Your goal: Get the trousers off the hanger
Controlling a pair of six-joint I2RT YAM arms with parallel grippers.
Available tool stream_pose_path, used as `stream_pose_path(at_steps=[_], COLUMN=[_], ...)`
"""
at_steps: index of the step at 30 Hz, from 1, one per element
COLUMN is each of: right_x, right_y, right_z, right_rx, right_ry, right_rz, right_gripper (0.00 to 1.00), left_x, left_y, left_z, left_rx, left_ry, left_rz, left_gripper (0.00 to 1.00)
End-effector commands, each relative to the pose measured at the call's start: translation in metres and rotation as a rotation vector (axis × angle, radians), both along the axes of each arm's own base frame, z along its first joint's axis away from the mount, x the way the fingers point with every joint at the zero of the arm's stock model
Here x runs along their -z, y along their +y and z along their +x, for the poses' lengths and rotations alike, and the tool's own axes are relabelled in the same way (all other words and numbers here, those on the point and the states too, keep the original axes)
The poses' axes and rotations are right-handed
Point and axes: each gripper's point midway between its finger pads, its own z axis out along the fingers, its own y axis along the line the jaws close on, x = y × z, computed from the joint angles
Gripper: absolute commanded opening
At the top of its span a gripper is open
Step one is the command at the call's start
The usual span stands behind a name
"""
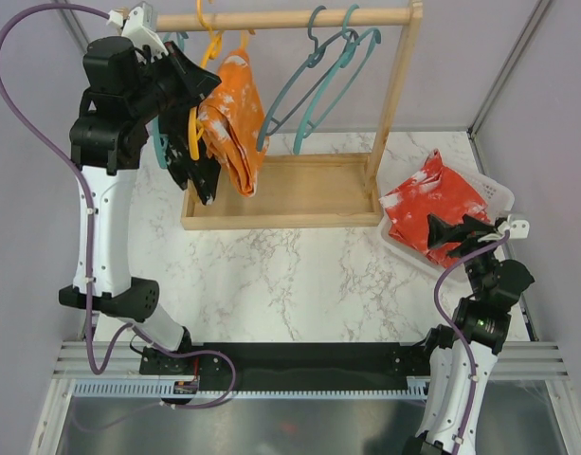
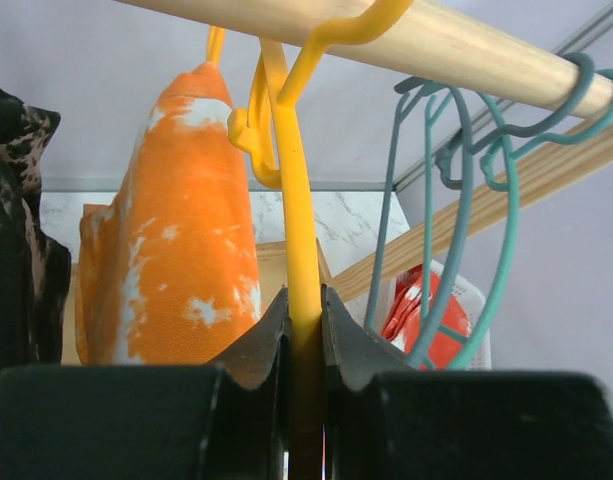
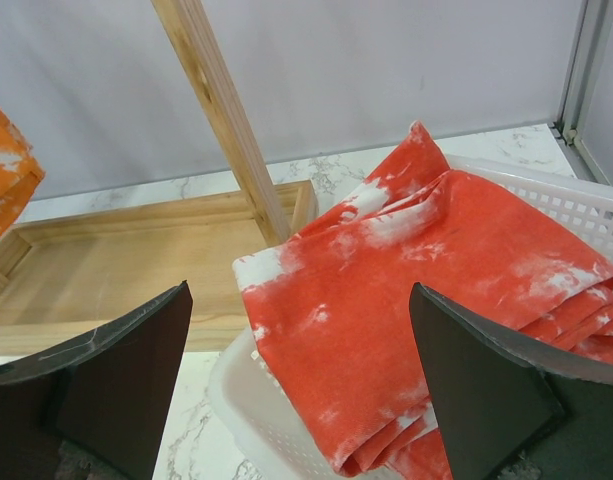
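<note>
The orange trousers with white pattern (image 1: pixel 233 128) hang on a yellow hanger (image 1: pixel 193 133) from the wooden rod (image 1: pixel 290 17). My left gripper (image 1: pixel 210 85) is shut on the yellow hanger's lower arm (image 2: pixel 296 220), right beside the orange trousers (image 2: pixel 176 230). The black trousers (image 2: pixel 11 250) hang at the far left, mostly hidden behind my left arm. The red trousers with white flecks (image 1: pixel 432 204) lie in a white basket (image 1: pixel 499 194). My right gripper (image 1: pixel 461 230) is open and empty just above them (image 3: pixel 416 300). The beige trousers are out of view.
Two empty teal hangers (image 1: pixel 318 85) hang at the right of the rod. The rack's wooden base tray (image 1: pixel 290 190) and right upright post (image 1: pixel 396 85) stand between the arms. Metal frame posts line the table's edges.
</note>
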Motion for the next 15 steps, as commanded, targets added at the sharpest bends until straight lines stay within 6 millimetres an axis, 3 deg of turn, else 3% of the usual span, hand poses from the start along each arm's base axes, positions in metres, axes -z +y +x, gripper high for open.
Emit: stream_pose_path(at_steps=[1,3,4,6,8,10,11,12,15], right_x=[-0.011,-0.012,-0.012,-0.014,-0.015,-0.014,-0.016,-0.014,-0.014], right_y=[0.005,0.007,0.009,0.014,0.026,0.035,0.042,0.048,0.063], right_z=[-0.002,-0.003,-0.004,-0.006,-0.01,-0.012,-0.014,-0.016,-0.022], right_rx=[-0.025,-0.036,-0.048,-0.072,-0.138,-0.193,-0.238,-0.276,-0.372], right_ry=[-0.053,-0.06,-0.062,-0.076,-0.087,-0.089,-0.098,-0.095,-0.102], right_rz=[-0.025,-0.029,-0.032,-0.033,-0.035,-0.035,-0.047,-0.045,-0.065], right_gripper=[0.98,0.98,0.98,0.98,0.98,0.98,0.98,0.98,0.98], left_x=[-0.113,-0.102,-0.106,-0.096,-0.098,-0.085,-0.09,-0.078,-0.069], left_y=[-0.001,-0.002,-0.002,-0.002,0.0,-0.002,-0.001,-0.002,0.001], left_z=[-0.054,-0.053,-0.065,-0.068,-0.084,-0.086,-0.1,-0.098,-0.115], left_rx=[0.069,0.075,0.083,0.086,0.095,0.104,0.112,0.112,0.115], left_ry=[-0.39,-0.361,-0.378,-0.354,-0.363,-0.323,-0.344,-0.312,-0.303], left_rz=[-0.098,-0.097,-0.103,-0.102,-0.113,-0.13,-0.141,-0.143,-0.167], left_gripper=[0.02,0.02,0.02,0.02,0.02,0.02,0.02,0.02,0.02])
